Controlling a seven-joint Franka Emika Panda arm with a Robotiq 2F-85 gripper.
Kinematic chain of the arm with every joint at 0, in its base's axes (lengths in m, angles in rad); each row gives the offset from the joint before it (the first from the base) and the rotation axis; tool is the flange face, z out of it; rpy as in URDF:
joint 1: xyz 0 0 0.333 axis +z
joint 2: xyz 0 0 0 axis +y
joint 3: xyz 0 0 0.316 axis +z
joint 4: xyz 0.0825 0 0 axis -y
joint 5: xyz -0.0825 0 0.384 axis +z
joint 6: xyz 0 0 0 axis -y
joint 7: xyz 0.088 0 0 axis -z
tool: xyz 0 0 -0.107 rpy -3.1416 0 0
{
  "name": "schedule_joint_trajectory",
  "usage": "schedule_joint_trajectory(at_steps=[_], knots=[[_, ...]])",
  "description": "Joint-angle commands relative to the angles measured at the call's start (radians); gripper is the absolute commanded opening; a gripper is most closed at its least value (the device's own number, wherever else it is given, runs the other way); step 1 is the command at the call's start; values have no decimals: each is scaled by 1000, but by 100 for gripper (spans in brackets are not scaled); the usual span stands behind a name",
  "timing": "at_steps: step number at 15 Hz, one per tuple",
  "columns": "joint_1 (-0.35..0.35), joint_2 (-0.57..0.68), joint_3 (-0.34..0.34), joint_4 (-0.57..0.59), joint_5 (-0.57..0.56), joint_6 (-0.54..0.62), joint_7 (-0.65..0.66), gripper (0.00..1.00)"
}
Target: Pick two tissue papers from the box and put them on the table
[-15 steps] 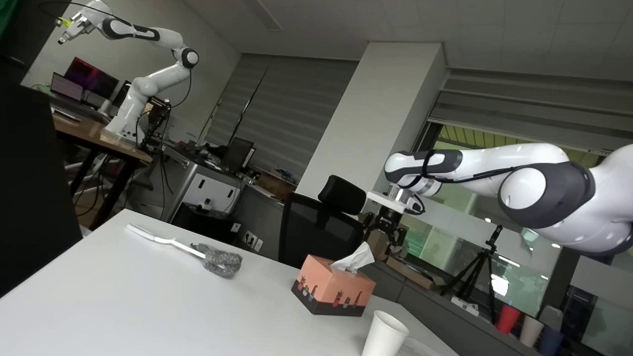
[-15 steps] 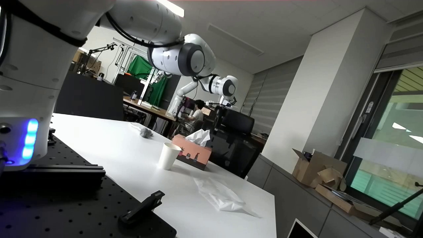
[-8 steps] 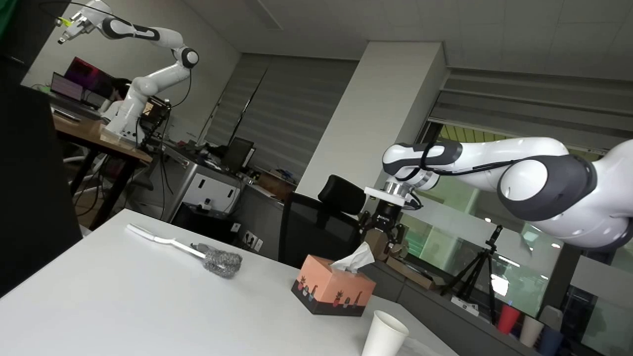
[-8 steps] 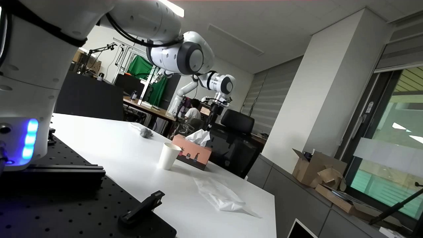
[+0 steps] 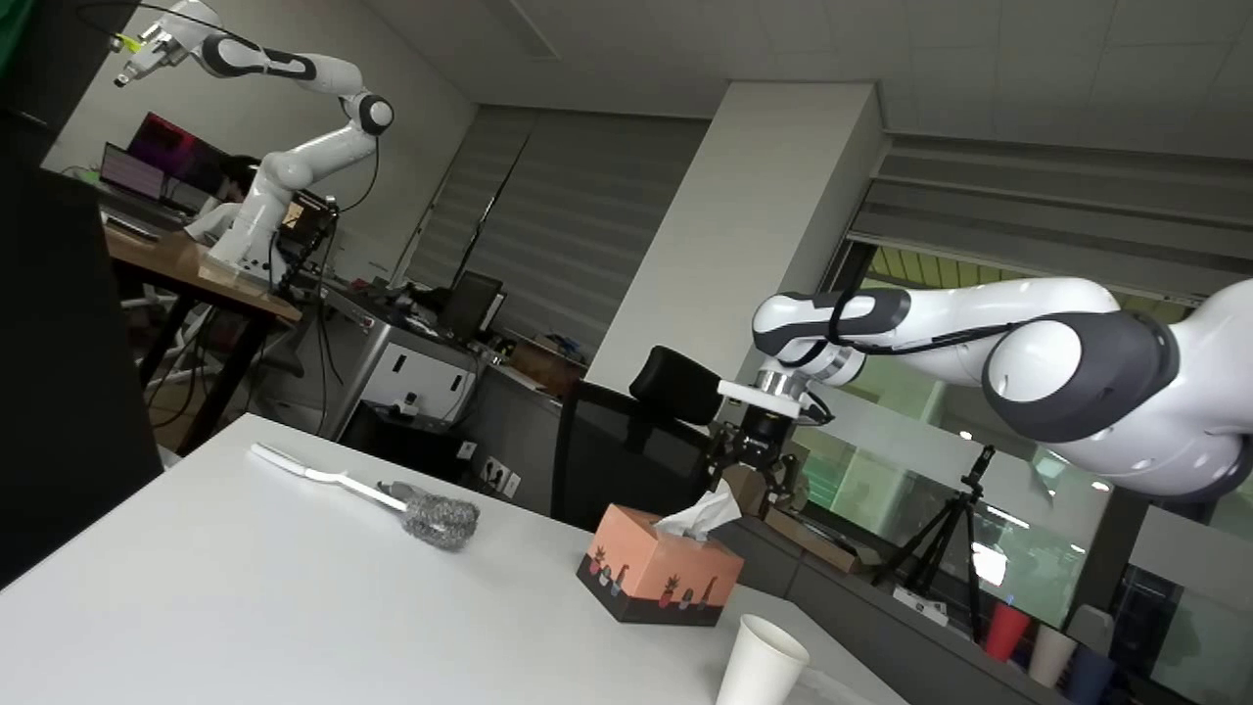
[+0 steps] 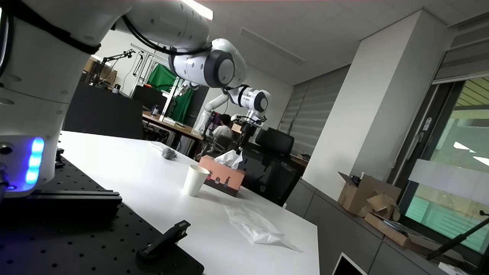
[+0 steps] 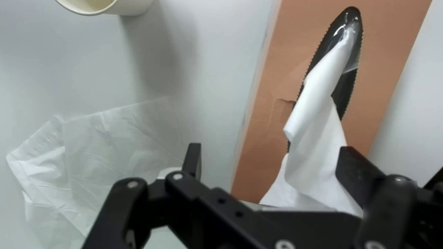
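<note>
The salmon box (image 5: 656,578) with a dark base sits on the white table (image 5: 343,607); it also shows in an exterior view (image 6: 223,177) and the wrist view (image 7: 263,138). A white tissue paper (image 5: 700,516) sticks up from its slot, also in the wrist view (image 7: 311,145). A thin crumpled white sheet (image 6: 256,227), apparently a plastic bag, lies flat on the table, also in the wrist view (image 7: 104,148). My gripper (image 7: 271,166) is open above the box. The right finger overlaps the tissue; I cannot tell whether they touch. It shows in both exterior views (image 5: 749,480) (image 6: 240,148).
A white cup (image 5: 764,661) stands near the box, also in the wrist view (image 7: 131,6). A grey-headed brush (image 5: 440,519) lies farther along the table. A black chair (image 5: 631,450) stands behind the table edge. A black clamp (image 6: 166,242) sits on the mounting plate.
My gripper has shifted slightly left in both exterior views and sits a little lower, close to the upright tissue. The box, the tissue, the cup and the flat sheet have not moved.
</note>
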Motion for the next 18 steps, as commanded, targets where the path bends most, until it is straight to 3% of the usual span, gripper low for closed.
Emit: schedule_joint_trajectory(at_steps=[1, 2, 7, 12, 13, 18], knots=[[3, 23, 11, 8, 10, 84, -1, 91], [4, 35, 16, 14, 14, 126, -2, 74], [6, 65, 43, 10, 17, 285, -9, 38], [8, 69, 57, 2, 12, 330, -19, 4], [8, 67, 59, 0, 11, 332, -18, 0], [6, 51, 53, -2, 4, 318, -1, 0]])
